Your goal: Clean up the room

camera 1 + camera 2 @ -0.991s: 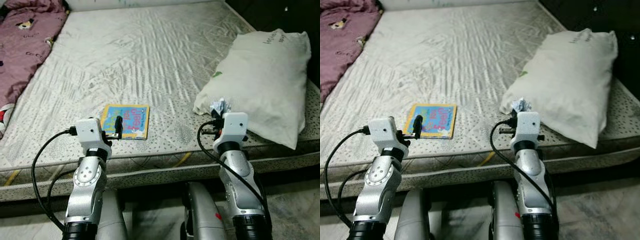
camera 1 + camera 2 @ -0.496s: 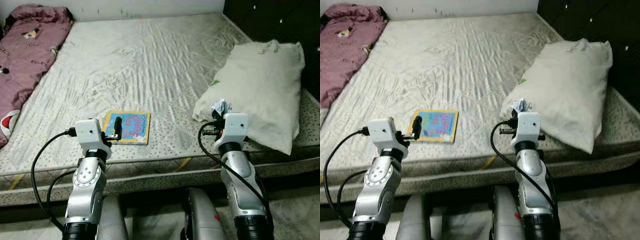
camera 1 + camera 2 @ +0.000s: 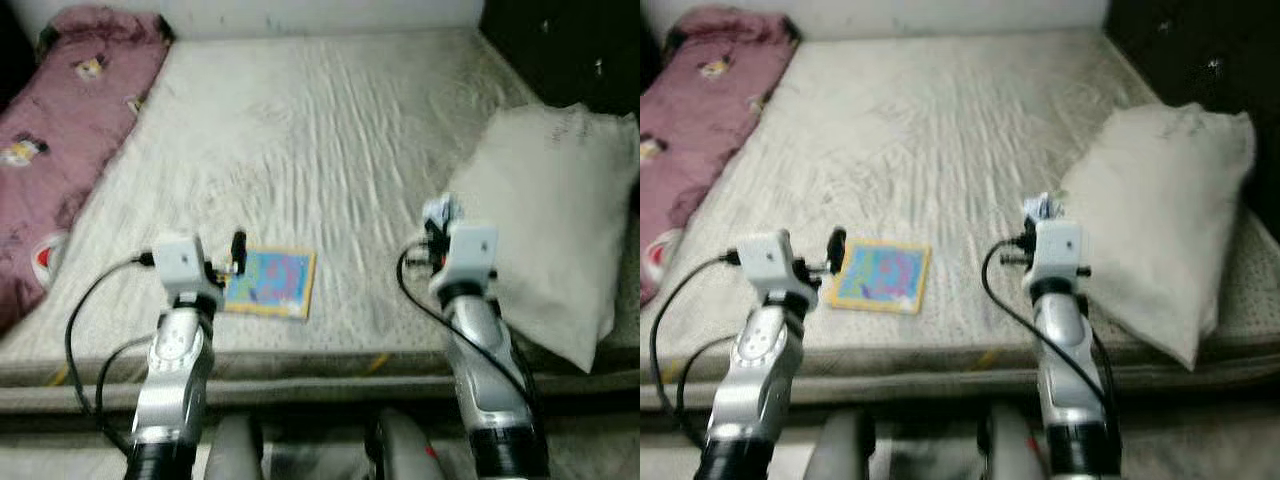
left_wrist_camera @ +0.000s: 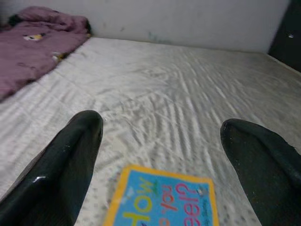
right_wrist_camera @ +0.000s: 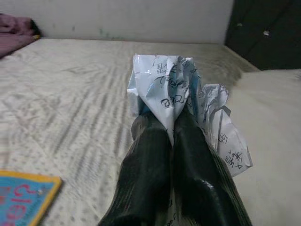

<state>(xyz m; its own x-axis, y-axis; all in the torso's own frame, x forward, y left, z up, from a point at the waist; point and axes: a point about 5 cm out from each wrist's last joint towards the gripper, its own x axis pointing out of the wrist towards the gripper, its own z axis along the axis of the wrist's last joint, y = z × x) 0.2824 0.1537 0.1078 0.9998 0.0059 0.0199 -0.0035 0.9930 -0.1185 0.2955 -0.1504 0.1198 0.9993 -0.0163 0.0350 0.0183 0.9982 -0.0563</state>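
A small picture book [image 3: 271,282] with a yellow border and blue cover lies flat near the front edge of the bare mattress [image 3: 330,130]. My left gripper [image 4: 162,141] hovers just short of the book [image 4: 164,205], open, with the book between and below its fingers. My right gripper [image 5: 169,134] is shut on a crumpled piece of printed paper [image 5: 181,96], held up over the mattress beside a large white pillow [image 3: 555,225]. In the head view the paper [image 3: 437,211] pokes out above the right wrist.
A purple blanket [image 3: 60,140] with cartoon prints is bunched along the mattress's left side. A dark wall or cabinet [image 3: 560,50] stands behind the pillow at the right. The bed's front edge [image 3: 320,365] runs just ahead of my arms.
The whole picture has shifted and blurred: the camera has turned and risen, so more of the blanket shows and the book sits further right. Both grippers have risen too.
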